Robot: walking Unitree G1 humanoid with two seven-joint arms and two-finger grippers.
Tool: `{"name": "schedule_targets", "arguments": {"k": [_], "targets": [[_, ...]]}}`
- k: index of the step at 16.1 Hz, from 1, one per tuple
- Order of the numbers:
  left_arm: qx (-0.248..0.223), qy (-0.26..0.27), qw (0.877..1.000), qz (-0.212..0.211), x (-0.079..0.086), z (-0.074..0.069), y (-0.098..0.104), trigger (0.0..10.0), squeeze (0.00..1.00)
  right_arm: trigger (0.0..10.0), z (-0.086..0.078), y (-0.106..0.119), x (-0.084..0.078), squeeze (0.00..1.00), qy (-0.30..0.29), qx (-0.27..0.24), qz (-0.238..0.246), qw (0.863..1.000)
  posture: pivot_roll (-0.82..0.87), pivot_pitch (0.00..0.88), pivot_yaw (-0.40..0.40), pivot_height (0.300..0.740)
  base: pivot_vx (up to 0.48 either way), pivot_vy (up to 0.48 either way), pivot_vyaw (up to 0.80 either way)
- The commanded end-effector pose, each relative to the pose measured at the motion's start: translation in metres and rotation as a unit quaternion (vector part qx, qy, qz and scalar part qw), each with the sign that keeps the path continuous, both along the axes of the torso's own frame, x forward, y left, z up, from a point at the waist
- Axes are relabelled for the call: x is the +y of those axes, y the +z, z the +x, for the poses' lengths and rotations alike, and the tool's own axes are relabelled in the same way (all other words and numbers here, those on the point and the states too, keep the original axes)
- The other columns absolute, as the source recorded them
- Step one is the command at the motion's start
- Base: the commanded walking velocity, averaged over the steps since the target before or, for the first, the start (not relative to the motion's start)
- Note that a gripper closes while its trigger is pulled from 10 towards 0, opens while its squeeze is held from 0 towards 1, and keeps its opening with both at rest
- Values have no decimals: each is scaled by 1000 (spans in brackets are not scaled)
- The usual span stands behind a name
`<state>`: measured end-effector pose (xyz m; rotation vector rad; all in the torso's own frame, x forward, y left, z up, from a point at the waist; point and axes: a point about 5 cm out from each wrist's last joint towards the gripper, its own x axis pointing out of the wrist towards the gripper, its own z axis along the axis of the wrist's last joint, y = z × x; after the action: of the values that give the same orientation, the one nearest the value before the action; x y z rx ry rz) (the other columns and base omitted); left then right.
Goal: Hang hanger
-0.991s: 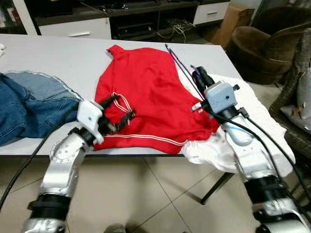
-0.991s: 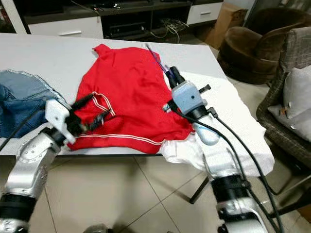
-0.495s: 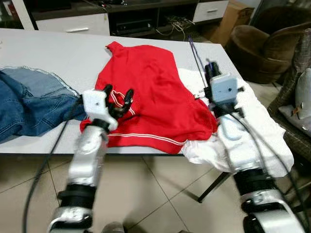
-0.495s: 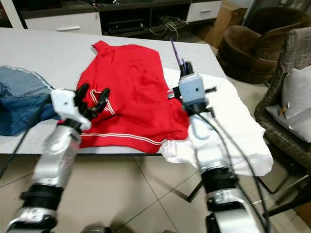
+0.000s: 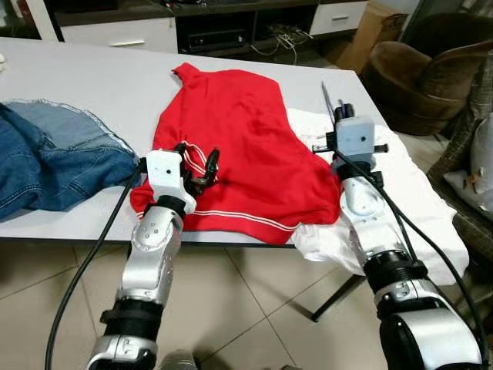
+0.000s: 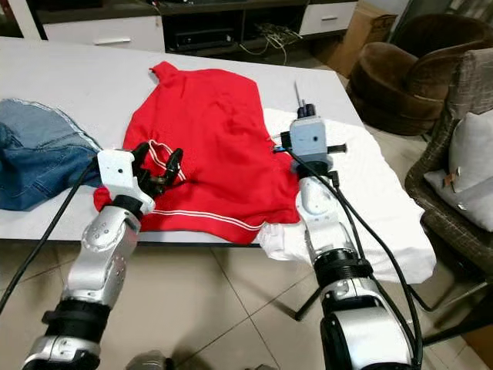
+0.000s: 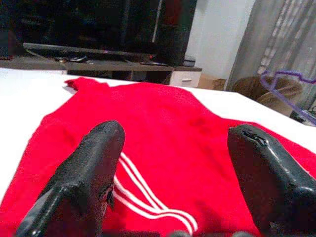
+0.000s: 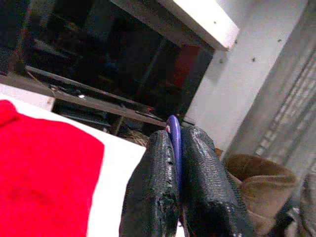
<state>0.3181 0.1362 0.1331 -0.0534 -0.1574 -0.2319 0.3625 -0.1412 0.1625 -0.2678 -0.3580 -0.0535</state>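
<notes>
Pinching a thin purple hanger (image 8: 173, 143) tight between its black fingers, the right gripper (image 5: 340, 112) is raised over the table's right side — most of the wire is hidden behind the wrist, with a short tip poking up. The left gripper (image 5: 198, 165) hovers low over the red shirt (image 5: 243, 146), fingers (image 7: 91, 168) spread wide and holding nothing, just above its white stripes. No writing or label can be read. Jeans (image 5: 46, 166) run off the left edge; a white cloth (image 6: 377, 193) lies partly under the shirt.
</notes>
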Motion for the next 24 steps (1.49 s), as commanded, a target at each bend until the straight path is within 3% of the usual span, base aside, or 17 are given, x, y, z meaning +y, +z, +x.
{"name": "schedule_targets", "arguments": {"k": [1, 4, 8, 12, 13, 15, 16, 17, 19, 24], "targets": [[2, -6, 1000, 9, -6, -5, -1, 10000, 0, 10000, 0, -6, -1, 0, -9, 13, 16, 1000, 265, 69, -118, 740, 0, 0, 0], [2, 9, 1000, 26, 1, -9, -5, 10000, 0, 10000, -3, -15, 13, 0, 13, 18, 10, 1000, 280, 80, -128, 740, 0, 0, 0], [-30, 17, 998, 44, 5, -9, 5, 10000, 0, 10000, -7, -13, 8, 0, 16, -3, 1, 1000, 288, 78, -147, 740, 0, 0, 0], [-44, 14, 997, 60, 7, -5, 10, 10000, 0, 10000, -26, -19, -4, 0, 15, -27, -19, 999, 275, 54, -146, 740, 0, 0, 0], [-48, -26, 995, 88, 2, -7, 10, 10000, 0, 10000, -32, -22, -7, 0, 22, -24, -26, 999, 264, 49, -135, 740, 0, 0, 0], [-59, -86, 986, 132, -4, -11, 11, 10000, 0, 10000, -37, -22, -9, 0, 35, -25, -32, 999, 256, 46, -127, 740, 0, 0, 0], [-71, -163, 965, 193, -8, -18, 13, 10000, 0, 10000, -40, -19, -12, 0, 39, -29, -31, 998, 247, 45, -119, 740, 0, 0, 0], [-73, -196, 952, 223, -7, -21, 13, 10000, 0, 10000, -41, -18, -14, 0, 38, -30, -31, 998, 243, 42, -116, 740, 0, 0, 0], [-69, -215, 938, 262, 8, -22, 14, 10000, 0, 10000, -43, -17, -19, 0, 35, -30, -33, 998, 229, 30, -108, 740, 0, 0, 0], [-47, -260, 919, 292, 29, -31, 21, 10000, 0, 10000, -50, -10, -14, 0, 64, -29, -33, 997, 218, 44, -106, 740, 0, 0, 0]]}}
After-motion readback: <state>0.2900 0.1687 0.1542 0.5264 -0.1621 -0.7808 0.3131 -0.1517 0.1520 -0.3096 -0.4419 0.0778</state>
